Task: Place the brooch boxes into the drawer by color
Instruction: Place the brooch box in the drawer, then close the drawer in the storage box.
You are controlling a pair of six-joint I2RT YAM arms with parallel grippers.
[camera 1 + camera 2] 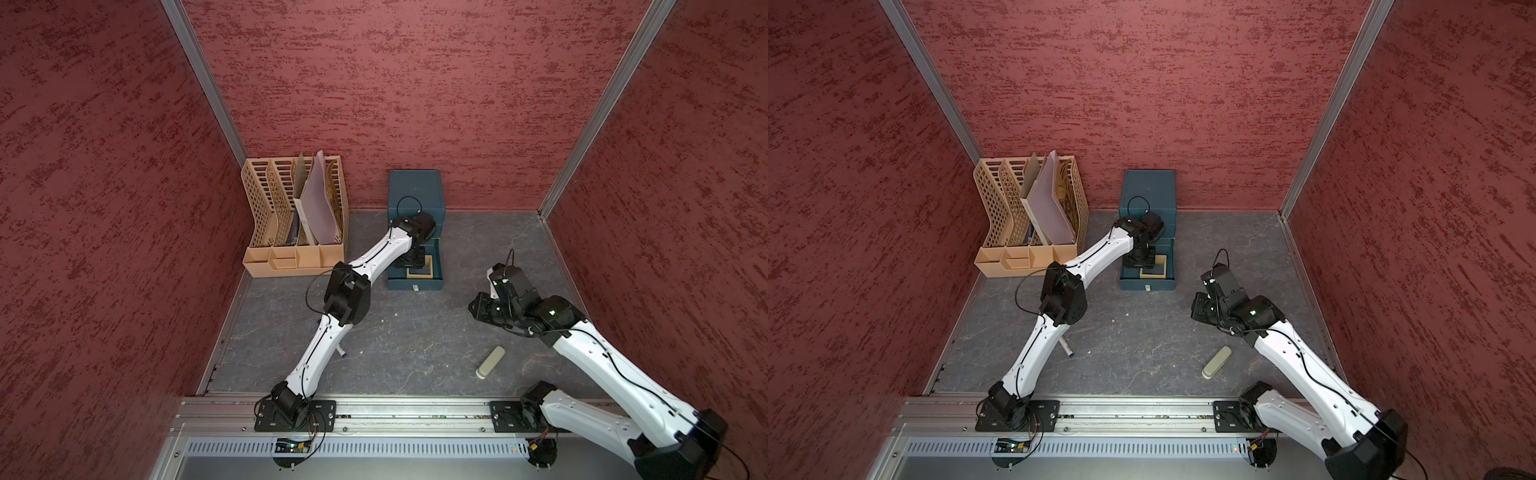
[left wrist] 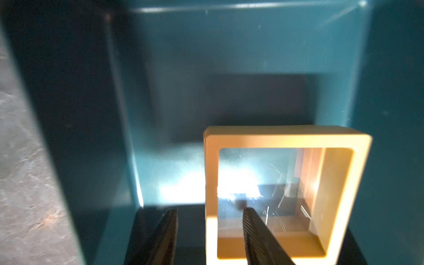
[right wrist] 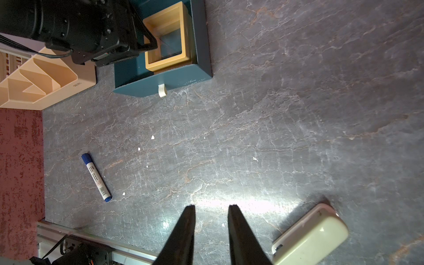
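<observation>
Left wrist, left claw point(image 2: 210, 209) parted astride tan brooch box point(image 2: 286, 137), inside drawer point(image 2: 252, 46)

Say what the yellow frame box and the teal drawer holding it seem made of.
The brooch box: likely moulded plastic, matte tan-yellow frame, rounded corners; clear glossy centre, film or pane, glaring and scratched. The drawer: smooth teal walls with soft sheen; painted metal or plastic, unclear which.
</observation>
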